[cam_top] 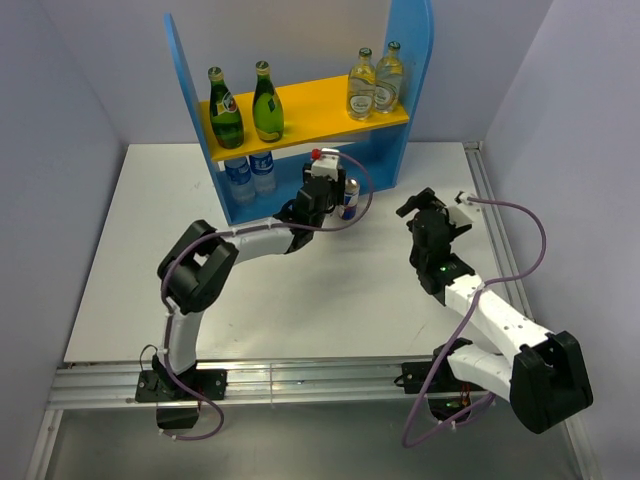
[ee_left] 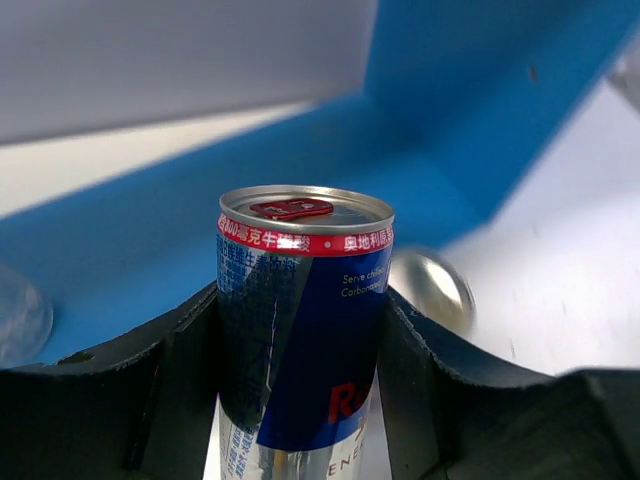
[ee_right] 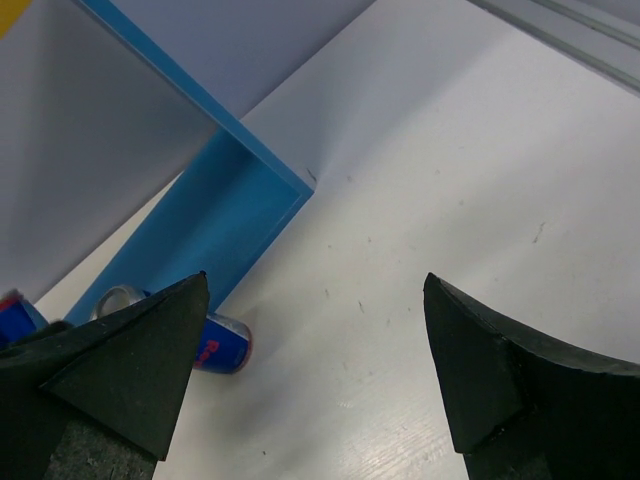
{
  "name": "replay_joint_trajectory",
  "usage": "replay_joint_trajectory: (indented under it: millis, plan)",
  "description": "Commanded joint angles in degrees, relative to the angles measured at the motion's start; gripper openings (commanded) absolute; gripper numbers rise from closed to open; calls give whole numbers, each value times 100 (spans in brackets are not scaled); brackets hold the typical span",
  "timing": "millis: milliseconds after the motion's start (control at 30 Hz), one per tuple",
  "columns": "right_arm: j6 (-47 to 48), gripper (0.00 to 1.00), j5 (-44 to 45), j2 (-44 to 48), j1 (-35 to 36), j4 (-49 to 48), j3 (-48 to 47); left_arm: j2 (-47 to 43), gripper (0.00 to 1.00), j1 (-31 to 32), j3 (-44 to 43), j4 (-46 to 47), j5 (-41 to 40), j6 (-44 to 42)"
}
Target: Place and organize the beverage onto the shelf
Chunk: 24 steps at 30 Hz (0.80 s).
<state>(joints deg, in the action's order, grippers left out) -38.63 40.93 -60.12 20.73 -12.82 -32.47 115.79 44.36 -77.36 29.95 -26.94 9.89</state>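
One blue-and-silver can (ee_left: 305,270) stands upright, tab end up, clamped in the left gripper (ee_left: 300,330); the right gripper (ee_right: 315,285) gapes wide, empty.

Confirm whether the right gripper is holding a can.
No, the right gripper stands open, with bare table and part of a blue can beyond showing in the gap between its jaws.
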Motion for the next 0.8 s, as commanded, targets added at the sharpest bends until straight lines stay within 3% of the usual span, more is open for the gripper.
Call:
replay_joint_trajectory:
  millis: [0, 167, 367, 600, 767]
  plan:
    - [-171, 95, -41, -88, -25, -309, -31, 321, 0, -226, -393, 1668, -321, -119]
    - [-250, 94, -155, -202, -16, -361, -40, 918, 0, -419, -613, 2417, -259, -31]
    - [-312, 94, -384, -334, -17, -537, 4, 1744, 0, -586, -551, 4953, -259, -346]
    - [-347, 93, -463, -474, -25, -669, 21, 2781, 0, -665, -1385, 6134, -180, -593]
    - [-382, 93, -489, -554, -25, -678, -14, 3283, 0, -683, -1957, 6443, -48, -471]
